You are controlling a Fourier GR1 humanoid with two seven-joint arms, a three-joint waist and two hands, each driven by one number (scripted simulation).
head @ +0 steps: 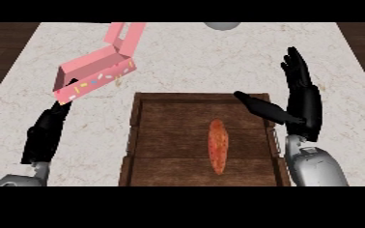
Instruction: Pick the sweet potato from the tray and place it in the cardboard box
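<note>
While only one view is given, looking steeply down from the head, it shows a pale marbled surface (200, 58) filling most of the frame. At lower centre sits a dark wooden tray (203, 171) with raised edges. An orange sweet potato (217, 146) lies lengthwise on the tray's floor, slightly right of its middle, touched by nothing.

At the right of the frame, the right robot hand (303, 99) stands over the tray's right rim, released, with fingers straight and pointing toward the top of the frame and the thumb stretched left over the tray's upper right corner. It is near the sweet potato but apart from it.

At the upper left, a pink box (92, 77) with coloured sprinkle marks sits tilted, its lid (122, 35) open and raised. The left robot hand (50, 125) comes up from the lower left and meets the box's lower corner; whether its fingers are curled or straight cannot be told.

A grey rounded object (223, 25) peeks in at the top centre edge.
</note>
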